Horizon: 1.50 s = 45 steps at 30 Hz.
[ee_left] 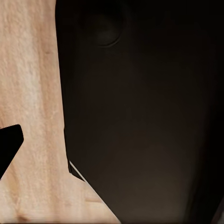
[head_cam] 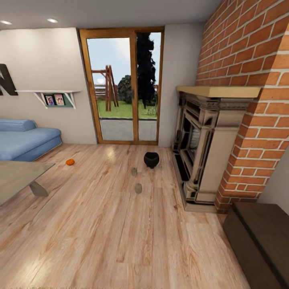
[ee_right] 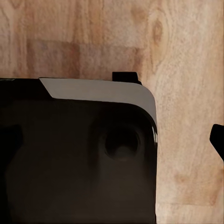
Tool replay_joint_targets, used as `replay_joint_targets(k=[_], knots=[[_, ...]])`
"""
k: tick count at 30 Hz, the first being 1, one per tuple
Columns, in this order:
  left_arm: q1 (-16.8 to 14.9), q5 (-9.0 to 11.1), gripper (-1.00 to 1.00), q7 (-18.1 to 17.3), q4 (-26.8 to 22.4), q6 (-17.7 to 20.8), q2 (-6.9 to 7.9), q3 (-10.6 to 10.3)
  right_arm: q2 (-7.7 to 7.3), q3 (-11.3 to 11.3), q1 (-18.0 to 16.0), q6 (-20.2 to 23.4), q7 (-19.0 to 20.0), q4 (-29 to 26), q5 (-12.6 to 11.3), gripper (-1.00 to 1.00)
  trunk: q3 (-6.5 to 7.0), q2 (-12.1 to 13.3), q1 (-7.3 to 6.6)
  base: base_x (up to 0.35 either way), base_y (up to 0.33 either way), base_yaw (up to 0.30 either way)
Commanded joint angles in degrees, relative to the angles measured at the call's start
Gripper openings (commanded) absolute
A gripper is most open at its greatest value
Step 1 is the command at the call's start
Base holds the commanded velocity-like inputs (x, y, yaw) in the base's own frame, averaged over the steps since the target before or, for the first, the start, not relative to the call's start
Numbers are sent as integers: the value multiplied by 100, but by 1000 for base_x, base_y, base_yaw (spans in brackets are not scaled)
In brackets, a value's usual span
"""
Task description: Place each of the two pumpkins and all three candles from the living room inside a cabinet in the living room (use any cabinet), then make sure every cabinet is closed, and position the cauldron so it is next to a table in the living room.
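1. I could knock over the two candles (head_cam: pixel 138 188) driving in; they stand close together on the floor (head_cam: pixel 120 241), just before the cauldron (head_cam: pixel 151 159).
2. One pumpkin (head_cam: pixel 70 161) sits near the sofa (head_cam: pixel 24 140); the cabinet (head_cam: pixel 261 237) is at my right.
3. Both my arms hang low over my dark base (ee_right: pixel 74 163); I cannot tell whether either hand is apart or together.

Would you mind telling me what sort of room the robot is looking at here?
Most likely a living room: a stone-framed fireplace set in a red brick wall, a blue upholstered sofa, and a wood-framed glass patio door looking onto a garden, all over pale wooden plank flooring.
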Motion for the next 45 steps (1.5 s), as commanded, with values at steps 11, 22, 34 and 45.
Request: replay_joint_targets(k=[11, 22, 34, 45], knots=[[0, -1, 100, 0, 0, 0, 0, 0, 8, 8, 0, -6, -7, 3, 8, 100, -95, 0, 0, 0, 0, 133], [0, -2, 100, 0, 0, 0, 0, 0, 9, 4, 0, -15, -11, 7, 11, 100, -188, 0, 0, 0, 0, 172], [0, 0, 100, 0, 0, 0, 0, 0, 9, 8, 0, -15, -11, 24, 11, 100, -287, 0, 0, 0, 0, 177], [0, -1, 100, 0, 4, 0, 0, 0, 9, 3, 0, -15, -16, 25, 11, 100, -379, 0, 0, 0, 0, 177]])
